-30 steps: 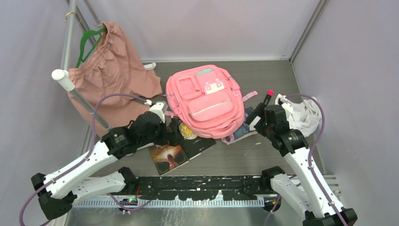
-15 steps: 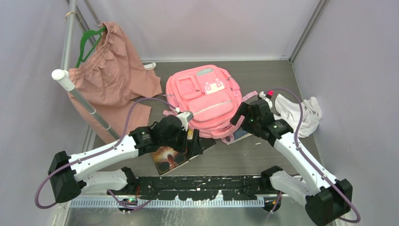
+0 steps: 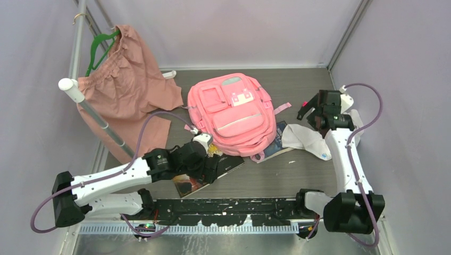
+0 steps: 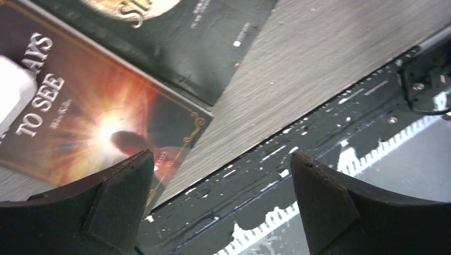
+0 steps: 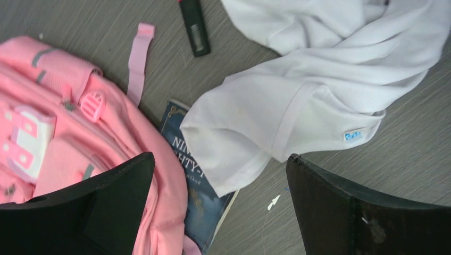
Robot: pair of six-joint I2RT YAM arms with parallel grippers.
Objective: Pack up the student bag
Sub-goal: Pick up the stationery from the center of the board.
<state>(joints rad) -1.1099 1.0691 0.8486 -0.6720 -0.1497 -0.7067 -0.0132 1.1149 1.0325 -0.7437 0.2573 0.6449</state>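
The student bag (image 3: pixel 232 114), a bright pink backpack, lies front-up and closed in the middle of the table. It also shows in the right wrist view (image 5: pixel 80 138). My left gripper (image 3: pixel 211 169) is open and empty, low over the near corner of an orange-cover book (image 4: pixel 80 111), with a black book (image 4: pixel 175 42) beside it. My right gripper (image 3: pixel 310 110) is open and empty above the white cloth (image 5: pixel 298 90). The cloth lies over a blue book (image 5: pixel 202 196) tucked under the bag's right edge. A black marker with a red cap (image 5: pixel 194 29) lies by the cloth.
A dusty-pink garment (image 3: pixel 125 79) hangs on a green hanger (image 3: pixel 101 45) from a white rack pole (image 3: pixel 90 109) at the left. A loose pink strap (image 5: pixel 137 58) trails from the bag. The black mounting rail (image 4: pixel 298 154) runs along the near edge.
My right arm swung from the bag's right edge out to the back right. The white cloth now stretches left over the blue book. My left gripper drew back toward the near edge.
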